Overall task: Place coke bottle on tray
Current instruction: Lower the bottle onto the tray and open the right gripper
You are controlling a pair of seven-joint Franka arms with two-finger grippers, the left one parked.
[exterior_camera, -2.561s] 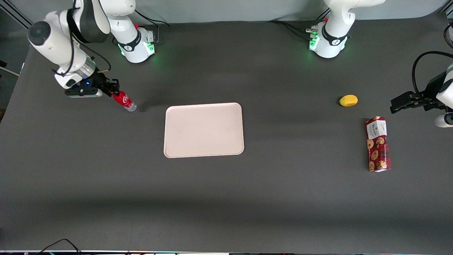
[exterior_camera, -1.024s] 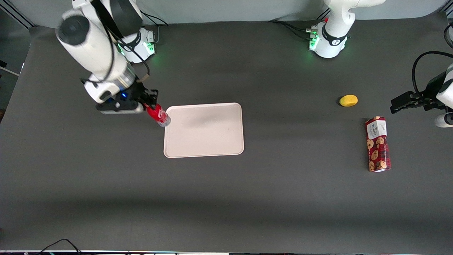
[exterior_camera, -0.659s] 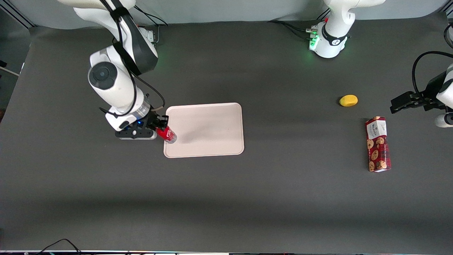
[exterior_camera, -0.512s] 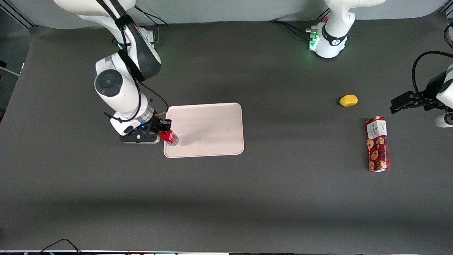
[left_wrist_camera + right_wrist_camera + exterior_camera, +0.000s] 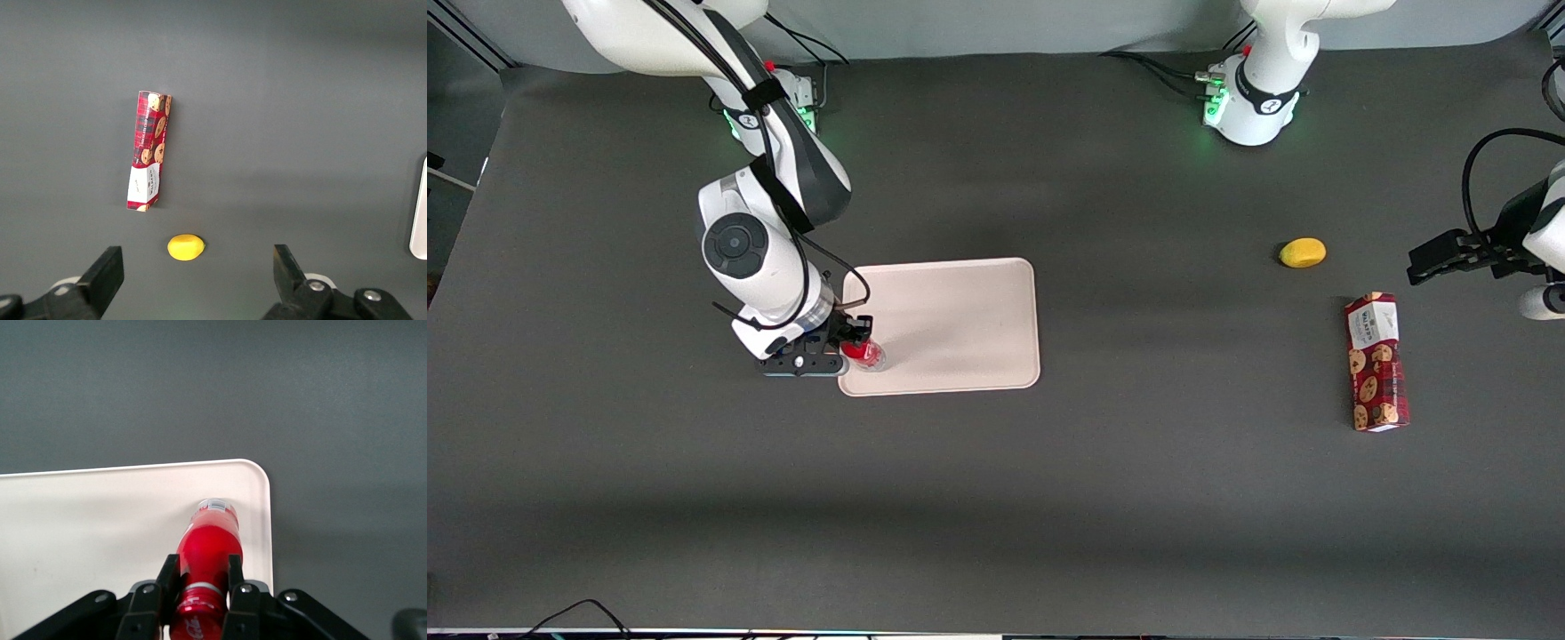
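We're gripping the coke bottle (image 5: 207, 568) with the gripper (image 5: 199, 585), jaws clamped on its upper body, long axis running straight out past the fingertips so its clear base is hanging just inside a corner of the tray (image 5: 80, 520). The tray's holding nothing yet; lowering looks like what's left.

1. The tray (image 5: 951, 324) lies on the tabletop (image 5: 996, 498), toward the working arm's end.
2. The hand (image 5: 855, 342) holds the coke bottle (image 5: 865, 353) upright over the tray's corner nearest the front camera.
3. The cookie box (image 5: 1376, 362) and lemon (image 5: 1302, 252) lie toward the parked arm's end.
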